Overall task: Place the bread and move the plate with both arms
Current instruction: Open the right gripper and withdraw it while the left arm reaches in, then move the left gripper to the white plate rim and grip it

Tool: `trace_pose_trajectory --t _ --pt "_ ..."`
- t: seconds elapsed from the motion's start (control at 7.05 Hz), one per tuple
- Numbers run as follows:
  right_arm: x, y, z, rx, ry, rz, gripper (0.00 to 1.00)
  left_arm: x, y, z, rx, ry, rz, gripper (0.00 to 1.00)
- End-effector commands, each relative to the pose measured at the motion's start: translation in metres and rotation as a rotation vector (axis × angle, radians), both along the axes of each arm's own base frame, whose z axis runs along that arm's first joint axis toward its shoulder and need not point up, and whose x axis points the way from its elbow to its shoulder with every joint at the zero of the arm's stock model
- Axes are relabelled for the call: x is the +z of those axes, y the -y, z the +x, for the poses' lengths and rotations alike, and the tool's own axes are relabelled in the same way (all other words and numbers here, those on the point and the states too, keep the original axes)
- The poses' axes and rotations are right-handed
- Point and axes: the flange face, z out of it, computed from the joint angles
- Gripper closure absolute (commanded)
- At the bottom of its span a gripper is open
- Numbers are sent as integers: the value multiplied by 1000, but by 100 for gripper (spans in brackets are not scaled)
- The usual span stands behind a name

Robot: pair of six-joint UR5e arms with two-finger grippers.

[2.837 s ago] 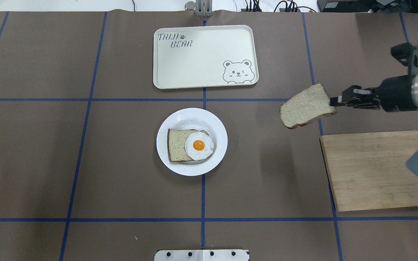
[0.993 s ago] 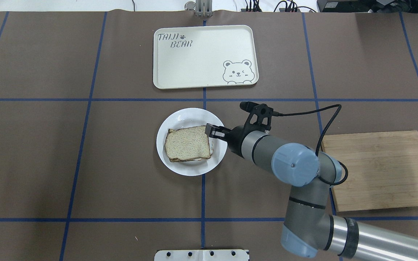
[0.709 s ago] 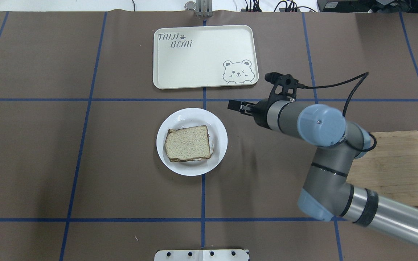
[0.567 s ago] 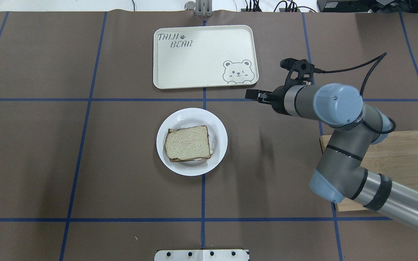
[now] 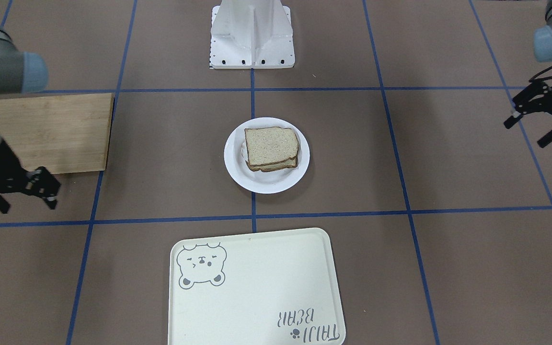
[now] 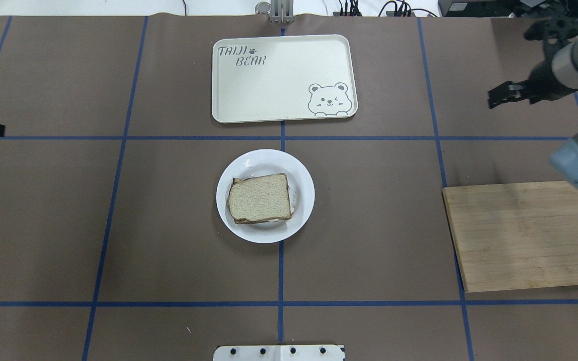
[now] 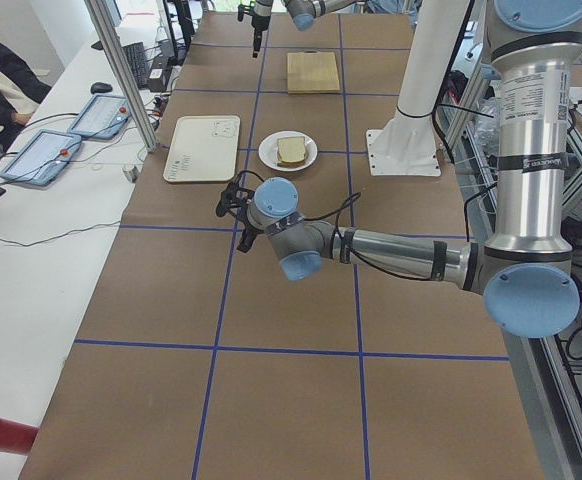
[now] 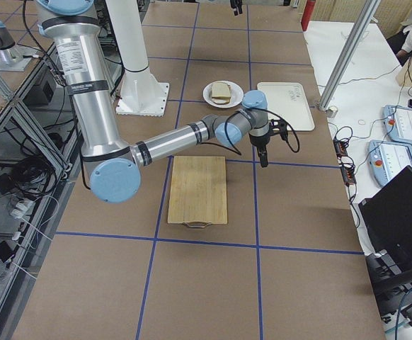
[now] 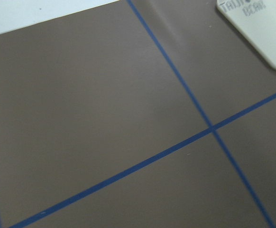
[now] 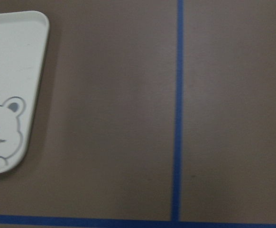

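From my console, the bread half looks done: the tan wheat bread slice with a dark crust lies flat on top of a second slice on the round glossy white plate, mid-table between the robot's base and the cream rectangular tray with the bear drawing. What is left, I judge, is the plate move, not yet begun. Both arms are well clear of the plate. The right gripper hangs near the pale wooden cutting board with its fingers apart and empty. The left gripper hovers out at the far side, also spread and holding nothing.
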Motion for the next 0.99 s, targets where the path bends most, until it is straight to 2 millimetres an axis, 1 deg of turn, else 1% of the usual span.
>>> trace_pose_trajectory --t 0.0,0.14,0.28,0.43,0.57,0.71,0.85 --pt "102 -38 142 -115 80 -25 0 -48 -25 119 23 -196 -215 2" --pt "142 -76 173 -101 80 -67 0 -66 -39 173 12 -234 -267 2" --pt "166 -104 183 -86 71 -111 0 -78 -60 226 5 -258 -292 2" --pt "170 -110 195 -85 65 -93 0 -84 -76 267 4 -272 -314 2" --pt "176 -116 198 -80 63 -104 0 -103 -88 312 -14 -311 -348 10" --pt "176 -118 200 -77 65 -103 0 -121 -99 348 -15 -348 -379 21" --pt "176 -118 200 -77 65 -103 0 -128 -93 365 -19 -355 -397 34"
